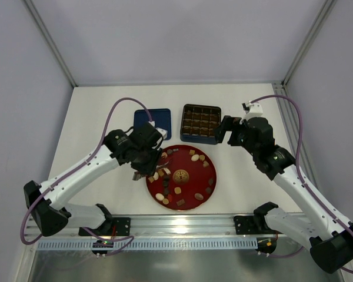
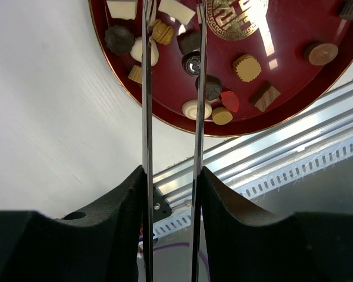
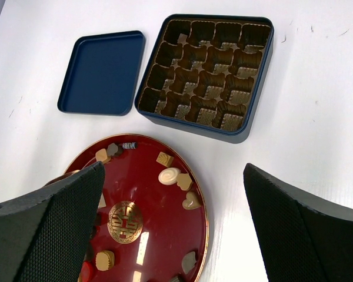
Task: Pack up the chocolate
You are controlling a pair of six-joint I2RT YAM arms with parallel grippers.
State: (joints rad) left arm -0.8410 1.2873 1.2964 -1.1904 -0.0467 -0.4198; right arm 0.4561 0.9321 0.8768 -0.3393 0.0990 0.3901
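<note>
Thin fingertips of the left claw (image 2: 172,23) are cut off at the frame's edge, so any grip cannot be told. Its fingers stand narrowly apart over small brown, tan and cream chocolates (image 2: 247,67) on a round red plate (image 2: 294,35). The right claw (image 3: 173,176) gapes wide, empty, above the white worktop (image 3: 323,88) beside a dark blue gridded tin (image 3: 194,128).

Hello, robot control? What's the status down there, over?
Left jaws part open over red plate, right jaws wide open near tin. Chocolate loose on plate. Tin lid off, nothing blocking.
</note>
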